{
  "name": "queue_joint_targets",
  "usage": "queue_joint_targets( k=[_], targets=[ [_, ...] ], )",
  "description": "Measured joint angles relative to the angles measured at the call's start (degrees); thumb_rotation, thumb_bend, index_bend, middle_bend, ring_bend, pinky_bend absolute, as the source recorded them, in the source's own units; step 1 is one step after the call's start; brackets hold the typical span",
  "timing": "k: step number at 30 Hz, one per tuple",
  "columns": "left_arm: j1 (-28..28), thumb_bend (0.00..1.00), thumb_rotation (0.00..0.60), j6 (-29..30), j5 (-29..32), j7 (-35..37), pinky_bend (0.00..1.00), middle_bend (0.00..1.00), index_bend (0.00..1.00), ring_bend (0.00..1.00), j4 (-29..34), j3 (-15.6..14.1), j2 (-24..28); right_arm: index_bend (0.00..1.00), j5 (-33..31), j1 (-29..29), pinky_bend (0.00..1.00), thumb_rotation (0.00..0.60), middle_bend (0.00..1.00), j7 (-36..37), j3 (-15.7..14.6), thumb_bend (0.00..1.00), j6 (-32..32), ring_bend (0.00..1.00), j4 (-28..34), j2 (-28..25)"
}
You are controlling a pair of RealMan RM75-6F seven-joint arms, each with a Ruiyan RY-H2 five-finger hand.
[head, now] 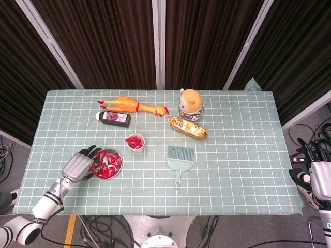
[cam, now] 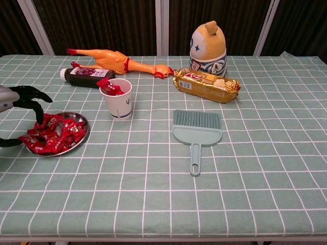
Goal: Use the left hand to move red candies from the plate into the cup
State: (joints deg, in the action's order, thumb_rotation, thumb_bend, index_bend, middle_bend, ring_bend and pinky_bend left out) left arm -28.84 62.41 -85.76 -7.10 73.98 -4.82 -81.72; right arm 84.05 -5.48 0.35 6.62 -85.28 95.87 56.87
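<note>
Pale green cloth-covered worktop (cam: 255, 168) showing white grid lines. Glossy red wrapped candies (cam: 51, 135) filling shiny silver metal plate (cam: 82, 133); more red showing at rim of white paper cup (cam: 119, 99) bearing dark print. Left hand (head: 77, 165) showing silver-grey back, black fingers (cam: 28, 97). Orange rubber chicken (cam: 115, 60) wearing red comb and feet. Dark bottle (cam: 84, 76) carrying purple-red label, white cap. Gold foil snack pack (cam: 206, 85) showing red print. Mint-green plastic brush (cam: 196, 133). Yellow-orange animal figure (cam: 208, 46) sitting over white-and-navy base.
</note>
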Motion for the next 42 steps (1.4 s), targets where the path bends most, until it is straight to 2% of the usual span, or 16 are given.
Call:
queue_joint_targets(
  k=[7, 13, 26, 42],
  targets=[
    [0.1, 0.28, 0.600, -1.2, -1.3, 2.2, 0.27, 0.21, 0.46, 0.11, -4.8, -0.5, -2.1, 0.09, -0.1, 0.2, 0.27, 0.600, 0.31, -0.1, -0.1, 0.21, -0.2, 0.10, 0.0, 0.1],
    [-0.5, 0.31, 0.600, -3.5, -1.1, 3.3, 0.27, 0.21, 0.49, 0.11, -6.0, -0.3, -2.8, 0.09, -0.1, 0.2, 0.27, 0.600, 0.31, -0.2, -0.1, 0.21, -0.2, 0.10, 0.1, 0.1],
    [-0.8, 0.35, 0.600, -5.6, -0.4, 4.7, 0.27, 0.21, 0.52, 0.11, -5.2, 0.2, -2.2, 0.09, -0.1, 0.3, 0.27, 0.600, 0.31, -0.9, -0.1, 0.21, -0.5, 0.10, 0.8, -0.1],
    [-0.9, 0.38, 0.600, -6.6, 0.3, 7.0, 0.28, 0.24, 0.61, 0.11, -5.5, 1.1, -2.5, 0.09, -0.2, 0.4, 0.27, 0.600, 0.31, -0.9, -0.1, 0.21, -0.4, 0.10, 0.9, -0.2]
  ],
)
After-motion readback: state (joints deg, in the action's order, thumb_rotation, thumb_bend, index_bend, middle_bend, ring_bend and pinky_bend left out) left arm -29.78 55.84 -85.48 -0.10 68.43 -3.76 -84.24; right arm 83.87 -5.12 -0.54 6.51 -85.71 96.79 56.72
